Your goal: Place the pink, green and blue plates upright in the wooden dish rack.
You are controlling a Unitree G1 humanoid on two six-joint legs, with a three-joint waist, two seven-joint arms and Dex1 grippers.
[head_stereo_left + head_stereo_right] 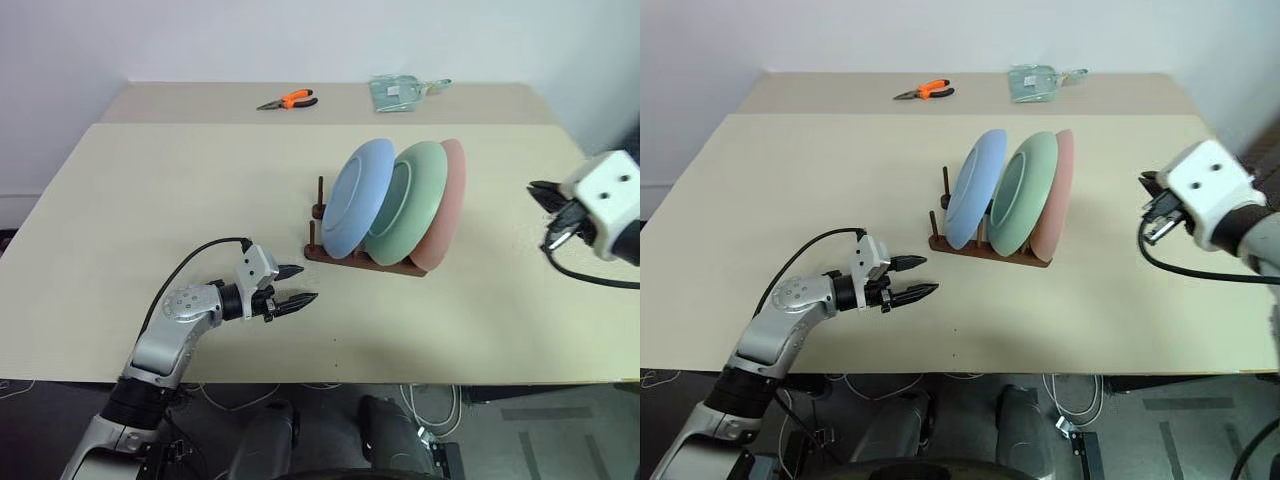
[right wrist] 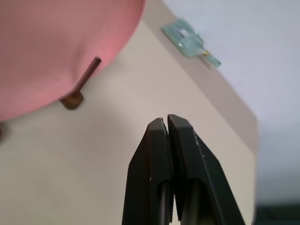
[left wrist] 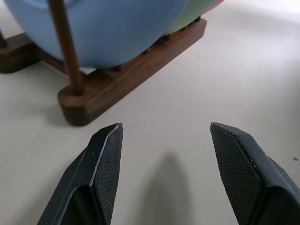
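rack (image 1: 365, 262): blue plate (image 1: 357, 195), green plate (image 1: 407, 201), pink plate (image 1: 444, 204) upright in it | my left gripper (image 1: 299, 285) beside rack, jaws wide, empty | my right gripper (image 2: 167, 121) beyond pink plate, jaws closed, empty

A beige bench (image 1: 150, 200) carried the rack (image 1: 362, 262) near its middle — plates stood in it. At the far edge lay orange-handled pliers (image 1: 288, 100) and, well apart to their right, a pale green packet (image 1: 398, 91).
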